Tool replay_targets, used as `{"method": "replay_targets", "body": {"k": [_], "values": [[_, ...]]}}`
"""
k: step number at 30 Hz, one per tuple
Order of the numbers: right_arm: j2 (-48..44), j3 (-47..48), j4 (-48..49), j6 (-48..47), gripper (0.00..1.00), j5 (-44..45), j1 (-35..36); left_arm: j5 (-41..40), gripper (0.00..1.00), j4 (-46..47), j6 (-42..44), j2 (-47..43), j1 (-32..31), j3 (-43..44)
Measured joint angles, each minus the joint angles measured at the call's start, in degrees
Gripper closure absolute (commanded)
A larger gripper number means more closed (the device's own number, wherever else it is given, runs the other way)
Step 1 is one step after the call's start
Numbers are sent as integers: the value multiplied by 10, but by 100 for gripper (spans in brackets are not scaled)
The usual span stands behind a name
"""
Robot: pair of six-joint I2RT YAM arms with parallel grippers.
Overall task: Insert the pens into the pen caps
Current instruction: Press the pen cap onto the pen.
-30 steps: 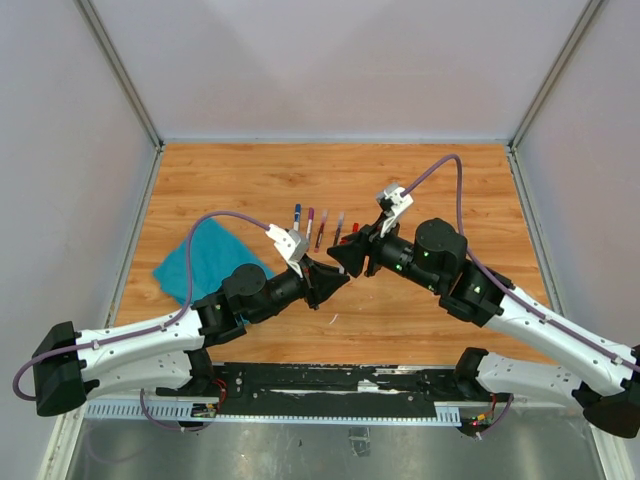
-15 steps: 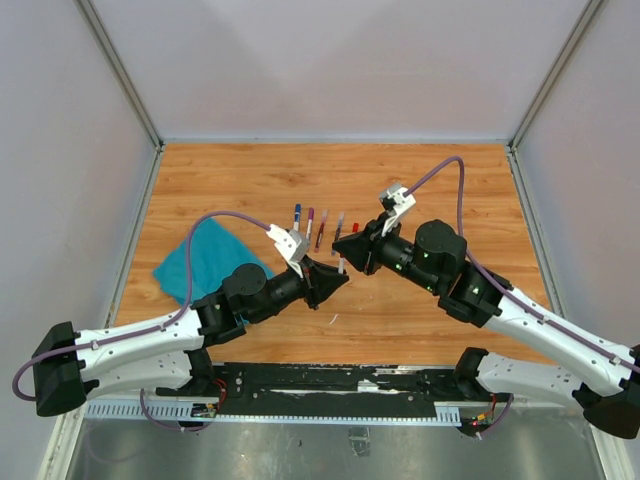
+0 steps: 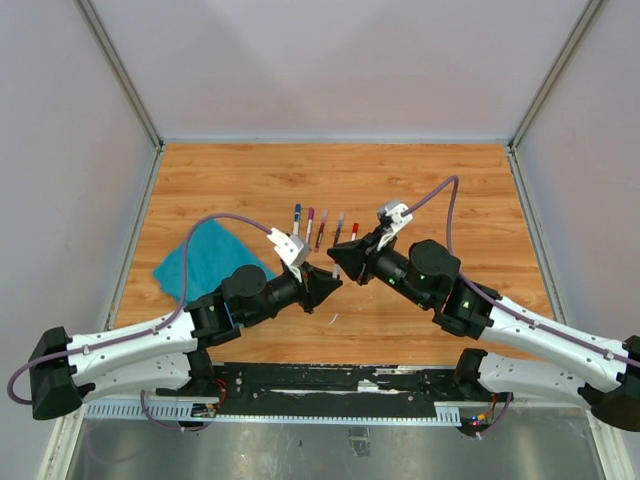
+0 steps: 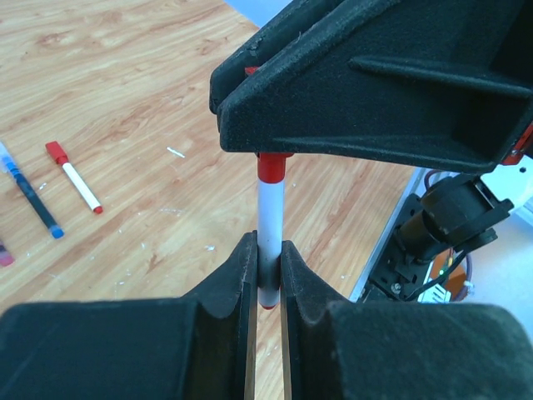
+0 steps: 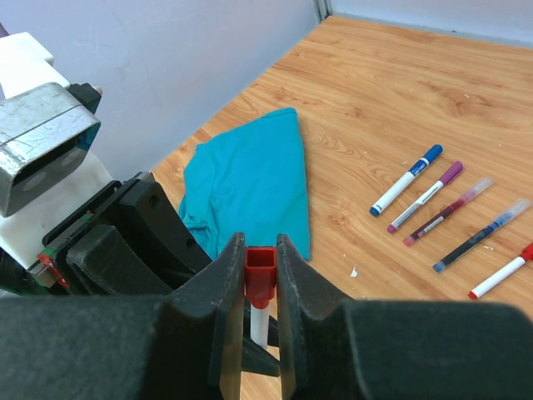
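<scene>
A white pen [image 4: 270,208] with a red tip stands between my two grippers, above the table's middle. My left gripper [image 4: 266,254] is shut on its lower barrel. On the pen's other end sits a red pen cap [image 5: 260,275], and my right gripper [image 5: 260,250] is shut on that cap. Seen from above, the left gripper [image 3: 327,279] and the right gripper [image 3: 336,262] nearly meet, with a bit of the pen showing between them. Several more pens [image 3: 321,228] lie in a row behind them, among them a blue one [image 5: 406,180], a purple one [image 5: 425,196] and a red one [image 5: 500,273].
A teal cloth [image 3: 205,258] lies crumpled left of the grippers. The row of pens lies just beyond the two wrists. Grey walls [image 3: 80,150] close in the wooden table [image 3: 450,190] on three sides. A small white speck [image 3: 333,318] sits in front.
My right gripper has closed on the red cap at the pen's end. The left gripper has kept its hold on the pen.
</scene>
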Motion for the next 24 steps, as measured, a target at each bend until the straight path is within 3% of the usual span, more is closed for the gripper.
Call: {"method": "replay_targets", "body": {"k": [9, 14, 20, 24], "values": [[-14, -94, 91, 101, 99, 20, 9, 5, 100, -55, 10, -6, -4, -1], [-13, -103, 84, 131, 98, 32, 9, 6, 100, -75, 12, -6, -4, -2], [-40, -78, 43, 113, 71, 52, 9, 13, 100, -45, 16, -3, -4, -2], [-43, -36, -19, 78, 59, 67, 22, -4, 100, 27, 16, -2, 0, -2]]}}
